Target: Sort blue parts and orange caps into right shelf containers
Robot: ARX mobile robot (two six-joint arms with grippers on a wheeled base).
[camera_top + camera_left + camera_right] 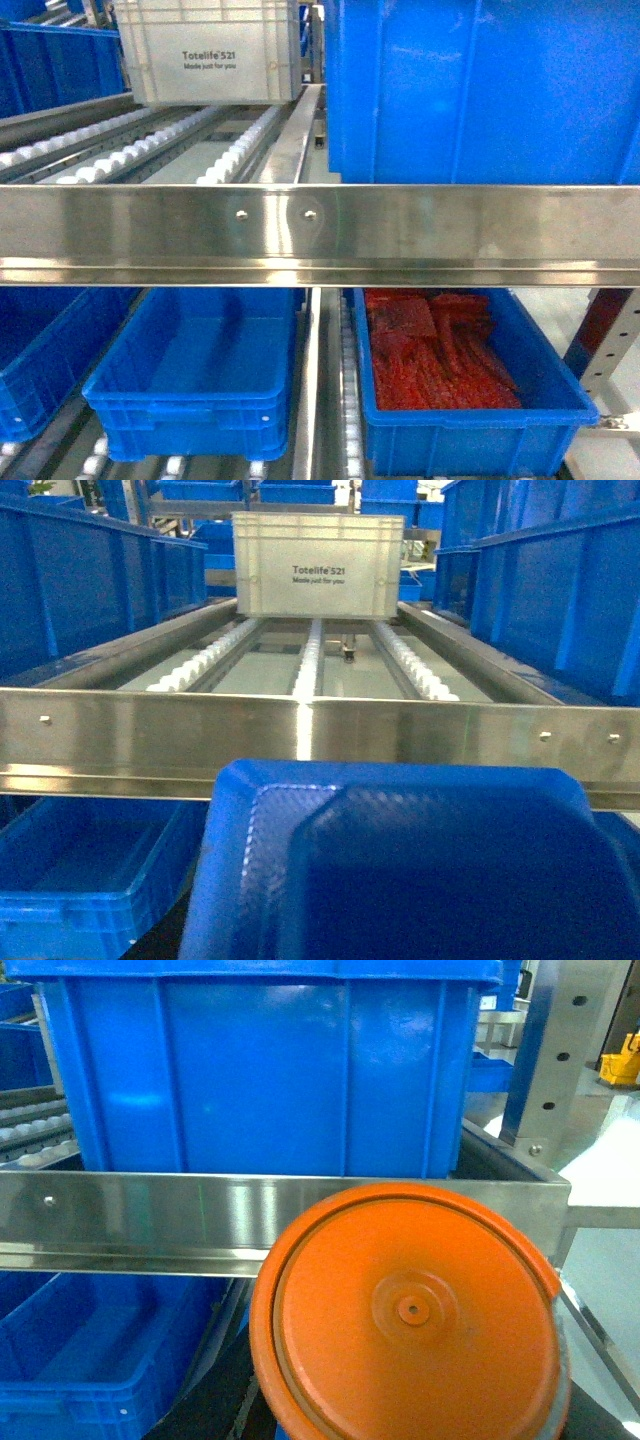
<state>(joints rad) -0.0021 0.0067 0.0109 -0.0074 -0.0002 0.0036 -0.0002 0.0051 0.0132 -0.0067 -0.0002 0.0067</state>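
Orange cap (pixel 410 1315) and blue part (pixel 420 865) were seen close before the wrist cameras, against the shelf (pixel 320 235).
Neither pincer was visible, so spread could not be told; the cap's flat face was turned toward the camera.

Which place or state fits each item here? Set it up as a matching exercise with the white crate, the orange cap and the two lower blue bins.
Things:
1. white crate
2. orange cap
3. lower right bin
4. lower middle bin

Descriptions:
A. holds red material
B. fills the close foreground of the right wrist view
C. stands on the upper rollers
D. nothing visible inside

Pairs: 1-C, 2-B, 3-A, 4-D
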